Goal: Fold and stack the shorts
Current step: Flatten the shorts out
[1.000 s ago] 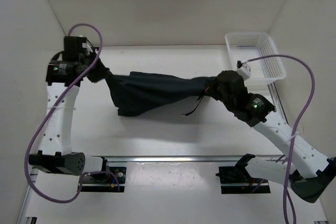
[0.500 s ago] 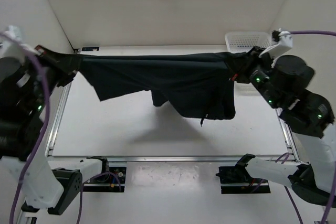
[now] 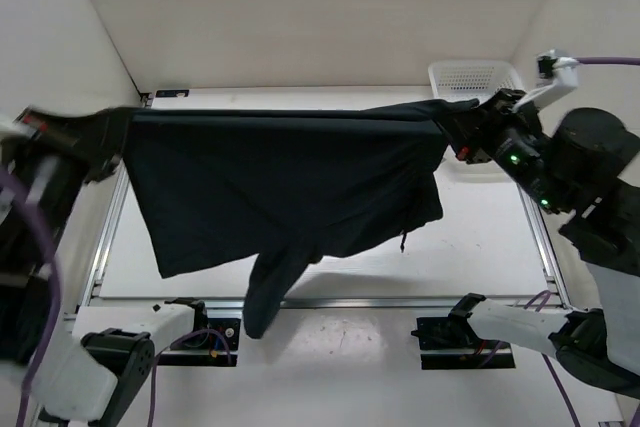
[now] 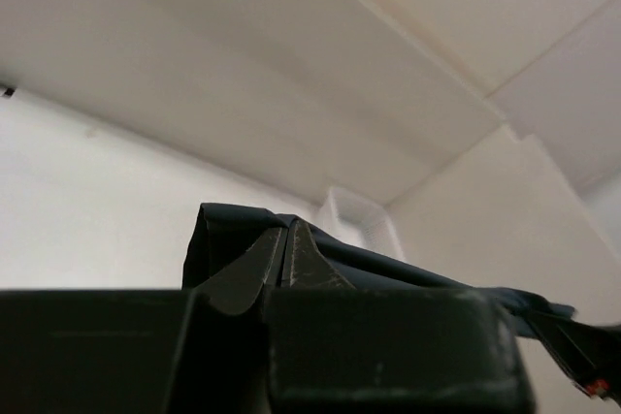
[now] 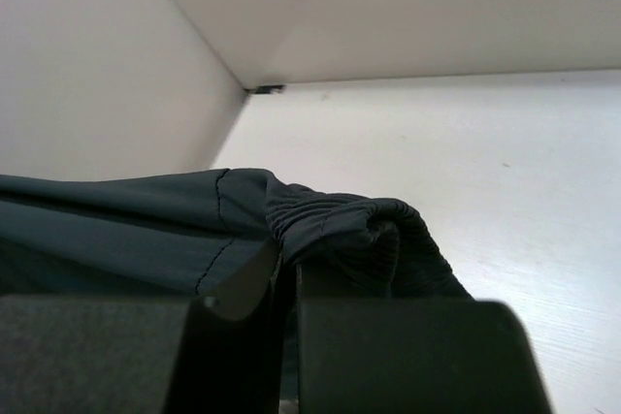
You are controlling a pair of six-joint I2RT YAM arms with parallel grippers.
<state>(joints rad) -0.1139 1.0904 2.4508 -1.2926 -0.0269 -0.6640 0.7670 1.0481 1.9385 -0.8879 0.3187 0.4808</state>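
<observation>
The dark navy shorts point(image 3: 285, 187) hang spread in the air between both arms, high above the table, with one leg drooping toward the near edge. My left gripper point(image 3: 118, 127) is shut on the left end of the stretched top edge; its fingertips point(image 4: 283, 236) pinch the fabric point(image 4: 228, 225). My right gripper point(image 3: 452, 125) is shut on the right end, and the gathered waistband point(image 5: 349, 230) bunches over its fingers point(image 5: 257, 273). A drawstring point(image 3: 404, 239) dangles under the right side.
A white mesh basket point(image 3: 478, 77) stands at the back right of the table, just behind the right gripper. The white table top point(image 3: 480, 247) lies below the cloth. White walls enclose the left, back and right sides.
Both arms have lifted the shorts off the table and pulled them apart, so the bunched cloth now hangs wide open. The cloth has swung toward the near edge.
</observation>
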